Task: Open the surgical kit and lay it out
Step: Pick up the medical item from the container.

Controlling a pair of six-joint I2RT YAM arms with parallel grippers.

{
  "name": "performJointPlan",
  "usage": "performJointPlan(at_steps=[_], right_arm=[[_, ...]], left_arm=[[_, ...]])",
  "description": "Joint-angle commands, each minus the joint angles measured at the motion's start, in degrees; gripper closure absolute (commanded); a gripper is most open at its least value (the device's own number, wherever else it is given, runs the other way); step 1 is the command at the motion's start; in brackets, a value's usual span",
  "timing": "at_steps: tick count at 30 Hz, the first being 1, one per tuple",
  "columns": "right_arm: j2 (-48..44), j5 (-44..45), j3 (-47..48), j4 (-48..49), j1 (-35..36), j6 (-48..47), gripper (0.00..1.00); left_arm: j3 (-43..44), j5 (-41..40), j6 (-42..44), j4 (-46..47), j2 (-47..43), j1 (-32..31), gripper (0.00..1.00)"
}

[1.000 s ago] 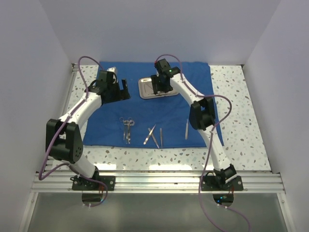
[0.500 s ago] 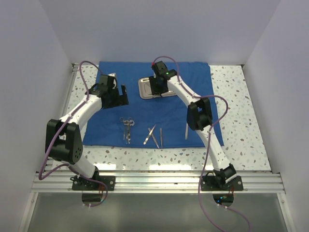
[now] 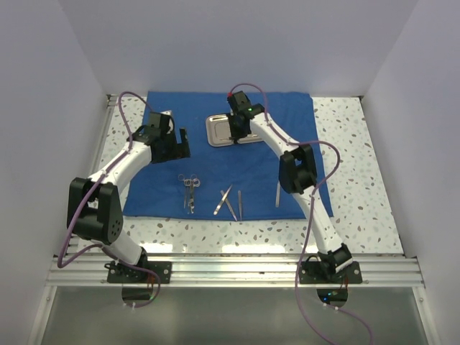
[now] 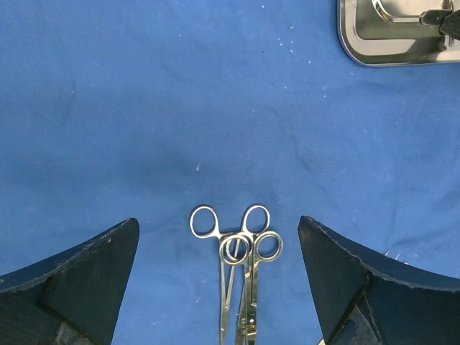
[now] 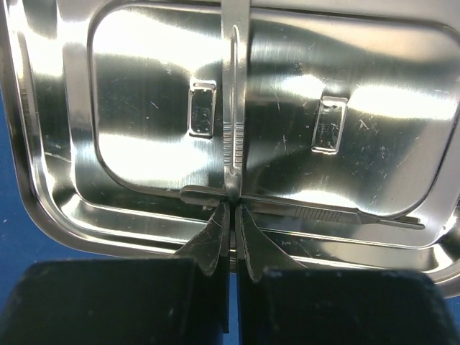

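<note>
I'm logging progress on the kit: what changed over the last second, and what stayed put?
The left gripper drew back toward the near-left, jaws open. The right gripper shifted slightly left over the tray, where it pinches a slim instrument. Forceps, other laid-out instruments and the cloth stayed put.

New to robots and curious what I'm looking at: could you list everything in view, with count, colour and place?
cloth wrap: one, royal blue, spread on the table.
steel tray: one, shiny silver, on the cloth's far part.
held instrument: one, slim steel, in the tray, end pinched by the right claw.
second instrument: one, slim steel, lying along a tray wall.
ring-handled forceps: two overlapping, steel, on the cloth's near part.
loose thin instruments: about four, steel, on the cloth right of the forceps.
table: one, white speckled.
cables: purple, along both arms.
left claw: black, open above the forceps.
right claw: black, shut on the held instrument.
</note>
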Motion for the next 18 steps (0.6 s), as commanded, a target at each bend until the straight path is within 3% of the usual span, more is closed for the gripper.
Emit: performJointPlan(at_steps=[1,8,18], right_arm=[[0.62,1.9,-4.86,-3.05,-0.05,-0.72,1.0],[-2.36,2.78,-2.6,-3.14,0.03,-0.28,1.0],[-16.24,7.35,-2.23,2.04,-0.05,0.25,1.0]], left_arm=[[0.35,-0.69,1.44,0.49,-1.39,0.19,0.04],[0.43,-0.08,1.79,1.55,-1.22,0.19,0.04],[-0.18,3.17,1.27,5.5,-0.86,0.19,0.04]])
